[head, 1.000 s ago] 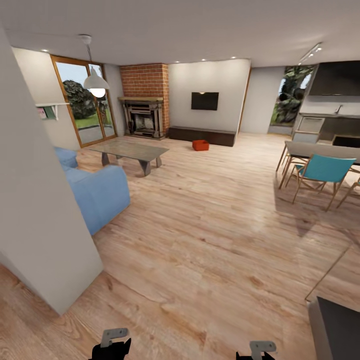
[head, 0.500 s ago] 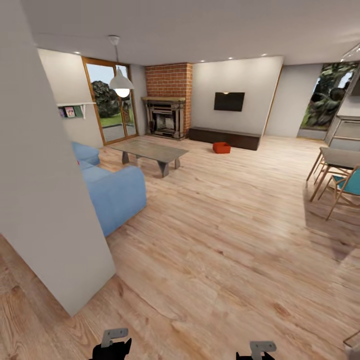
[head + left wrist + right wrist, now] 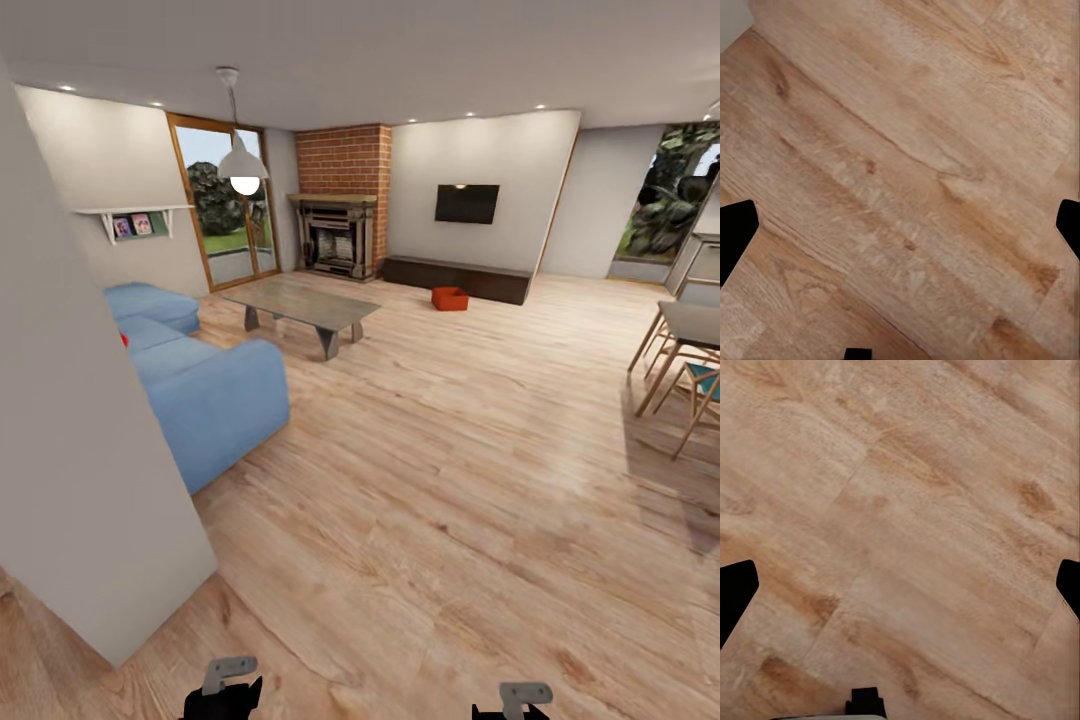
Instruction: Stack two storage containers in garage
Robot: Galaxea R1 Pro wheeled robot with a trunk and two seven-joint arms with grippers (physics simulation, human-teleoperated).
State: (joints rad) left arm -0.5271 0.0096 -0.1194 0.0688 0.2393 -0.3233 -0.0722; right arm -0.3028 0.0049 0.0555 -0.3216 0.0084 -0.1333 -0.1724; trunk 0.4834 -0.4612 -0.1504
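An orange-red container (image 3: pixel 450 298) sits on the living room floor (image 3: pixel 430 480) at one o'clock, far off; both grippers, left (image 3: pixel 900 225) and right (image 3: pixel 900 585), spread empty, risk: clipping the sofa (image 3: pixel 205 385) or low table (image 3: pixel 300 305) on approach.

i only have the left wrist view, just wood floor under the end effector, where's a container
Observer: In the head view one orange-red storage container sits on the wood floor far ahead, in front of the dark low cabinet under the TV.
Operator: anything between us and it
Observer: A blue sofa and a grey low table stand left of the straight line; bare planks lead ahead.
Operator: right end effector holding anything
Observer: No. The right end effector is open over bare planks, like the left end effector.
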